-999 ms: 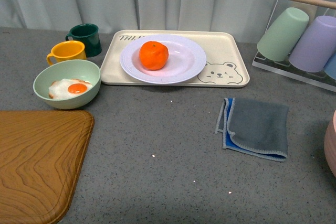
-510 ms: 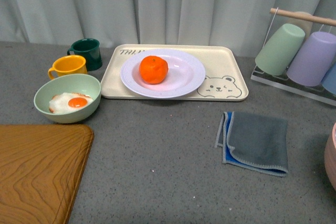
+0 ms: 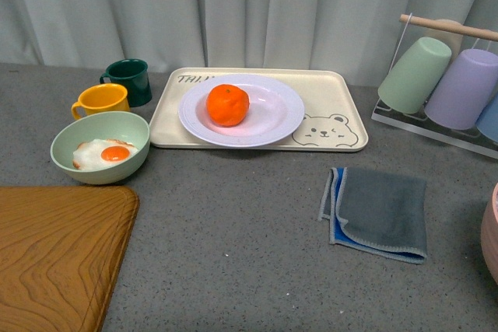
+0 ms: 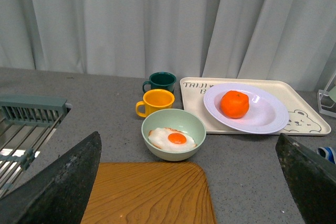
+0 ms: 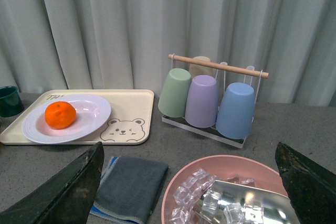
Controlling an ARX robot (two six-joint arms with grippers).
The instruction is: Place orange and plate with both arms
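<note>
Grey countertop point(image 3: 257, 215) backed by pale curtains held the plate point(image 3: 272, 118) on a bear-printed tray point(image 3: 334, 91) at twelve o'clock, the orange point(image 3: 228, 104) resting left of its centre. Both grippers, left point(image 4: 189, 182) and right point(image 5: 189, 182), hung back, jaws spread wide, holding nothing; the orange probably suited the left arm.

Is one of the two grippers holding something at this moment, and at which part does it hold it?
Nothing is held. Both the left gripper and right gripper are open and empty; the orange lies on the plate.
</note>
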